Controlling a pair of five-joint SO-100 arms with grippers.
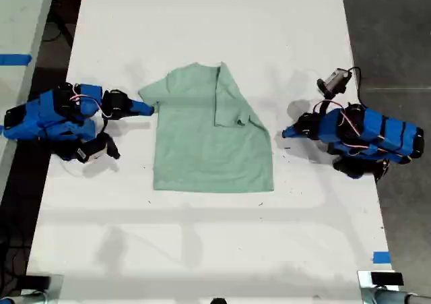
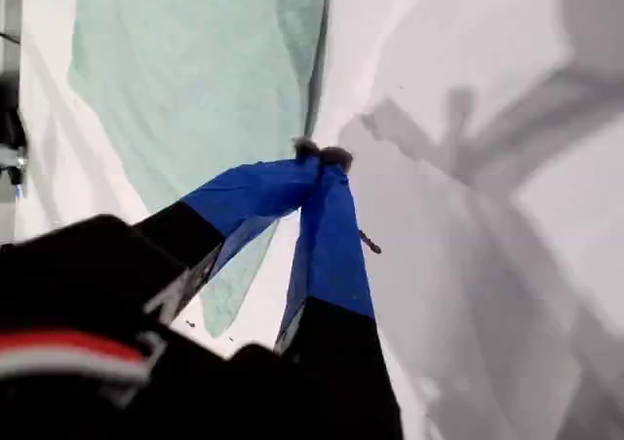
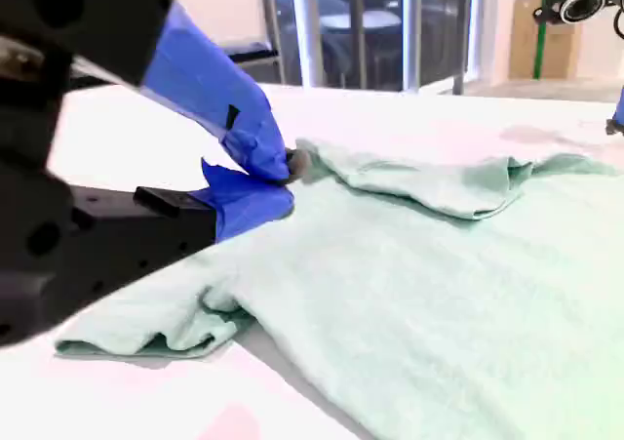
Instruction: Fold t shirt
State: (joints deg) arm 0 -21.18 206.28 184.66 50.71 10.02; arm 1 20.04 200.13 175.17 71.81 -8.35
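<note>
— Well, where does the t shirt [image 1: 202, 149] lie?

— Flat in the middle of the white counter [image 1: 202, 236], with the side at the exterior view's right already turned in over the body. The other sleeve [image 1: 151, 95] is still spread out.

— And the robot's grippers?

— The second gripper [image 3: 288, 172] has its jaws drawn together at that sleeve's edge, seemingly nipping the cloth. The first gripper [image 2: 322, 154] is closed on nothing, over bare counter just beside the shirt's folded edge.

— So how should this fold go?

— Probably lift the sleeve only a little, carry it straight across toward the middle, and lay it parallel to the other fold. A thin pinch may slip, and dragging low would pull the whole shirt askew.

— Any writing?

— None readable. The shirt is plain, and no brand shows on the arms.
</note>
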